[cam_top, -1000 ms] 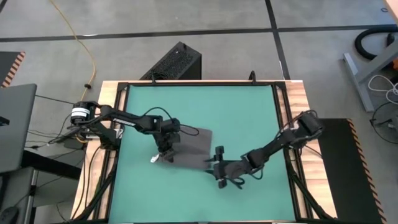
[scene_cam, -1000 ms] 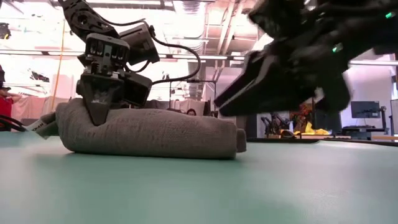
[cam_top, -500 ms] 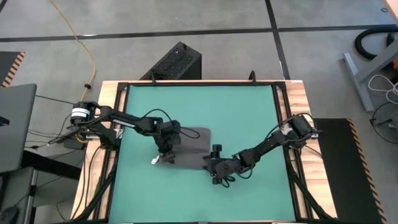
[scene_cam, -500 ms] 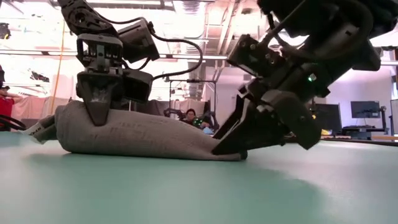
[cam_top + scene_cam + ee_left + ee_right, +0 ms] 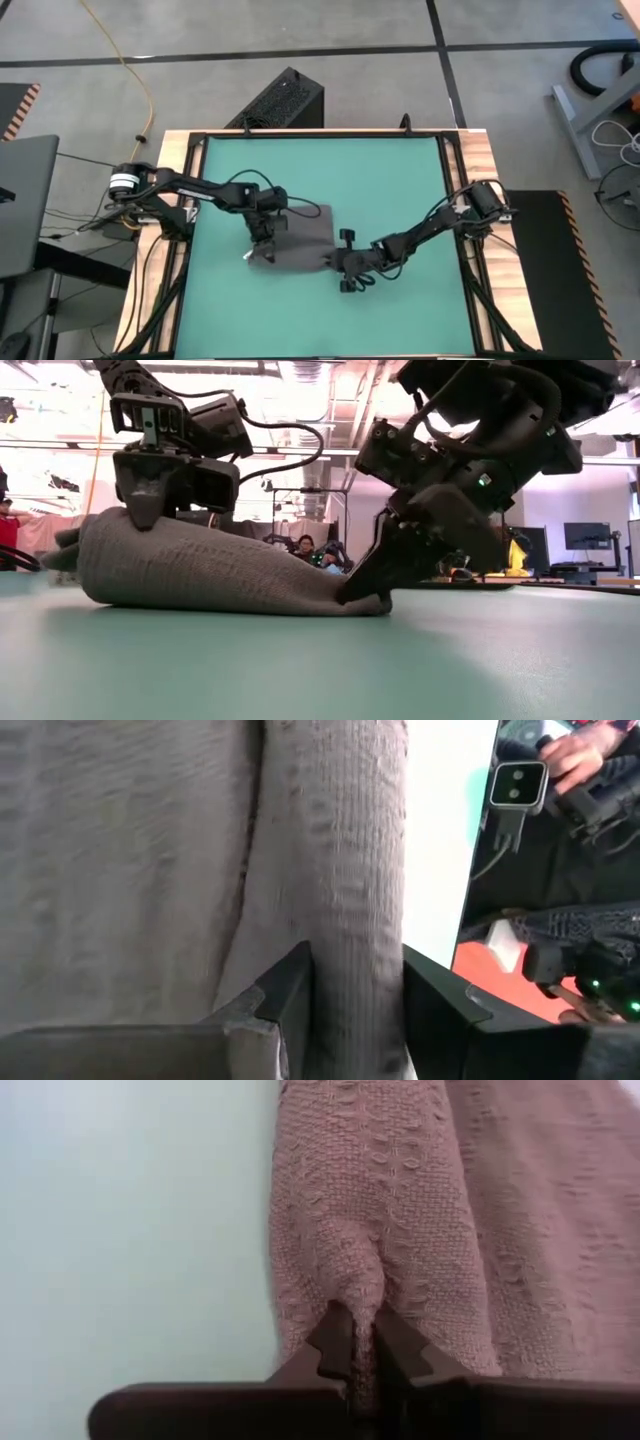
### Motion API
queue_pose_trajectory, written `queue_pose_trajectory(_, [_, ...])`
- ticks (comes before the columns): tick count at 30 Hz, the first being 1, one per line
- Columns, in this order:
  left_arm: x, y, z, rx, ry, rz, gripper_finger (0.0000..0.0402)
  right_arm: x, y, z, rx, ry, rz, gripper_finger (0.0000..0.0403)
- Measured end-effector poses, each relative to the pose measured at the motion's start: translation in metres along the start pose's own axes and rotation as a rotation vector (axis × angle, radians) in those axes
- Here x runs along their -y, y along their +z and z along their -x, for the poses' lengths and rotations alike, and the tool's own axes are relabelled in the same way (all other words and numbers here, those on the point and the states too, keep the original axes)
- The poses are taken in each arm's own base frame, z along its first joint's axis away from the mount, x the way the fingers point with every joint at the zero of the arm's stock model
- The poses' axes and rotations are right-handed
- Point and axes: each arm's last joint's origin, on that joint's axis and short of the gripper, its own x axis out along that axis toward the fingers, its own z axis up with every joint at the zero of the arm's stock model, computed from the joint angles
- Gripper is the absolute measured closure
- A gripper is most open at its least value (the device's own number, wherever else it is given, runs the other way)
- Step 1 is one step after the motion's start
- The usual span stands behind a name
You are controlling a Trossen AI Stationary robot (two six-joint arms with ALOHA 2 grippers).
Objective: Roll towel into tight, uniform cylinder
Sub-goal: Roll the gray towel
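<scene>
While the towel sits roughly mid-mat on the green mat, partly rolled, what matters is how the roll's long axis runs between the two grippers. In the high view that axis goes across the table, left to right, with a flat unrolled flap lying on the far side of the rolled edge.

The left gripper is at the roll's left end. Its wrist view shows the fingers straddling the rolled ridge, one on each side and spread partway, so to me it looks like a loose bracket rather than a firm pinch. The right gripper is at the opposite end, and its wrist camera shows the fingertips clenched tight on a small pucker of towel at the roll's edge.

So each arm owns one end, and the fabric still to be wound lies away from the near table edge. From the low view the roll is fat on one side and tapers thin toward the pinching gripper, so I'd guess evening that out is the tricky part if both ends turn together.
</scene>
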Motion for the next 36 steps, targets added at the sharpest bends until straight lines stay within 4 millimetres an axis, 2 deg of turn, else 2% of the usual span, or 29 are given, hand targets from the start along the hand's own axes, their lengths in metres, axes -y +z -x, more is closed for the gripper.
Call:
queue_pose_trajectory(8, [-0.003,-0.008,0.002,-0.062,0.020,-0.005,0.0285,0.004,0.004,0.004,-0.039,0.168,-0.070,0.0371])
queue_pose_trajectory(12, [-0.001,-0.012,0.013,-0.058,0.031,-0.025,0.0285,0.009,0.005,0.003,-0.061,0.232,-0.160,0.0371])
queue_pose_trajectory(18, [0.013,-0.013,0.043,0.112,0.167,-0.129,0.0290,0.019,0.009,0.002,-0.091,0.334,-0.309,0.0370])
queue_pose_trajectory(20, [0.024,-0.008,0.045,0.205,0.198,-0.219,0.0294,0.023,0.012,0.003,-0.091,0.371,-0.357,0.0370])
queue_pose_trajectory(23, [0.046,-0.002,0.031,0.276,0.138,-0.403,0.0306,0.031,0.015,0.004,-0.105,0.393,-0.434,0.0370])
queue_pose_trajectory(26, [0.060,0.000,0.005,0.295,0.144,-0.542,0.0323,0.036,0.016,0.003,-0.119,0.424,-0.466,0.0369])
queue_pose_trajectory(30, [0.052,-0.002,-0.023,0.255,0.283,-0.559,0.0354,0.040,0.017,0.002,-0.119,0.440,-0.482,0.0369])
queue_pose_trajectory(32, [0.045,-0.003,-0.030,0.236,0.338,-0.535,0.0371,0.040,0.017,0.002,-0.122,0.453,-0.495,0.0368])
queue_pose_trajectory(36, [0.034,-0.001,-0.040,0.187,0.338,-0.508,0.0397,0.042,0.018,0.002,-0.128,0.469,-0.551,0.0368])
